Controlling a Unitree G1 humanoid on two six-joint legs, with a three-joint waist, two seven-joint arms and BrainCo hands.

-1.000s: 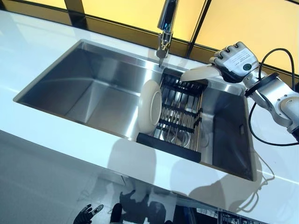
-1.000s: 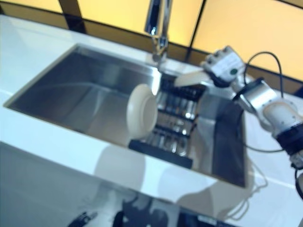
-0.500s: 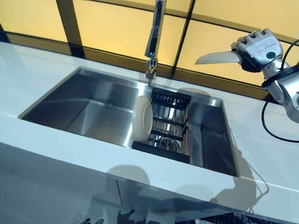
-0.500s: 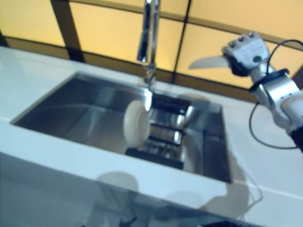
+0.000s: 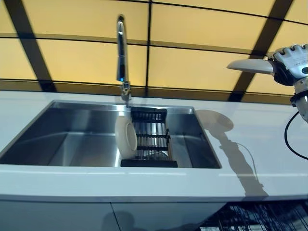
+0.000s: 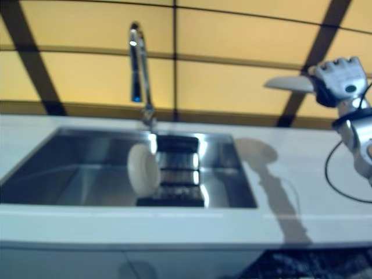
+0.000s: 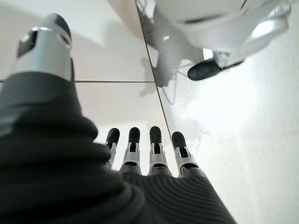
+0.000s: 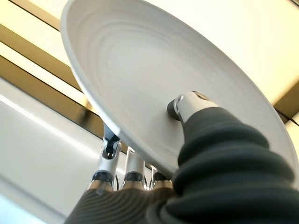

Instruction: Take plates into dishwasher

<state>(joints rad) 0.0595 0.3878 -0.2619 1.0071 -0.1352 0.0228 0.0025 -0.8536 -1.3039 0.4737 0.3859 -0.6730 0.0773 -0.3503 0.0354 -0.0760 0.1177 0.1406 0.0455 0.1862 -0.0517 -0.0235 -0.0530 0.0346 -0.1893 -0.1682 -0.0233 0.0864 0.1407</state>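
My right hand point(image 5: 291, 59) is high at the right, above the white counter, shut on a white plate point(image 5: 250, 65) that it holds nearly flat. In the right wrist view the thumb point(image 8: 188, 105) presses the plate's point(image 8: 154, 79) face and the fingers point(image 8: 111, 156) curl under its rim. Another white plate point(image 5: 126, 137) stands on edge at the left side of the black rack point(image 5: 150, 140) in the steel sink point(image 5: 62, 139). My left hand point(image 7: 157, 148) shows only in its wrist view, hanging open over the floor and holding nothing.
A tall chrome faucet point(image 5: 122, 57) rises behind the rack. The white counter point(image 5: 269, 144) runs around the sink, under a yellow panelled wall. A dark wire dishwasher rack point(image 5: 260, 219) shows below the counter's front edge at the lower right.
My right hand has carried the plate up and to the right, away from the rack and out over the counter. The camera has also shifted, so the whole sink sits differently.
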